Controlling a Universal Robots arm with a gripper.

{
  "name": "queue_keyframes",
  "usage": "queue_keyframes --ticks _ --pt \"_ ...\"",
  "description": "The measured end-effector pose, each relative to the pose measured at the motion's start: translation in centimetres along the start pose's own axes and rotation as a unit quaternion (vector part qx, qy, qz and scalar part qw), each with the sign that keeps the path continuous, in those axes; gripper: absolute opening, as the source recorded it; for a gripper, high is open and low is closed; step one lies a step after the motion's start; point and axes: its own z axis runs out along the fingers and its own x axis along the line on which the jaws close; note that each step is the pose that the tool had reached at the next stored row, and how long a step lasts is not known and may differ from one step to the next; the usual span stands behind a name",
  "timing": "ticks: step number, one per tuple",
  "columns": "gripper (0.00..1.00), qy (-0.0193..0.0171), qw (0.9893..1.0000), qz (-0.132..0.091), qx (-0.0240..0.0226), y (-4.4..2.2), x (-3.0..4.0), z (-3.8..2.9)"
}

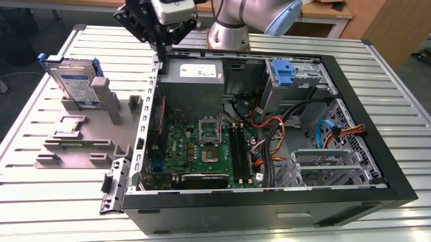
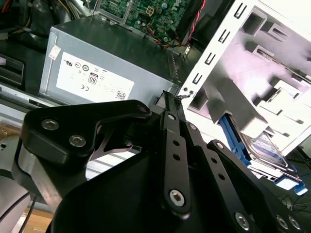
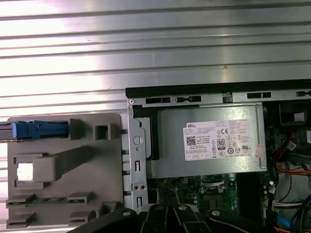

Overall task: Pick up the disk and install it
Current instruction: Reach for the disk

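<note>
disk [image 1: 74, 83] upright in fixture [image 1: 94, 151], fixture beside computer case [image 1: 269, 212]

Silver disk [image 1: 71, 79] with blue rail [image 1: 67, 62] and seemingly white-and-blue label [image 1: 78, 92], grey holder [image 1: 81, 147], green motherboard [image 1: 192, 151], black case [image 1: 269, 204].

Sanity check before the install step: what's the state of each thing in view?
disk: upright in the gray holder, not gripped.
gripper: fingers shut, empty, over the case's edge beside the power supply.
computer case: lying on its side, panel off, inside exposed.
blue bracket: seated in a bay of the case.
processor chip: flat in the holder.
</note>
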Motion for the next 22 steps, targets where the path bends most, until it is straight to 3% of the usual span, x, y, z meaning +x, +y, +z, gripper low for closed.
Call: queue_keyframes --ticks 18,22 --pt "0.10 0.0000 1.0000 0.000 0.0000 0.14 1.09 0.00" --pt "0.10 0.0000 1.0000 0.000 0.0000 0.29 1.64 0.00"
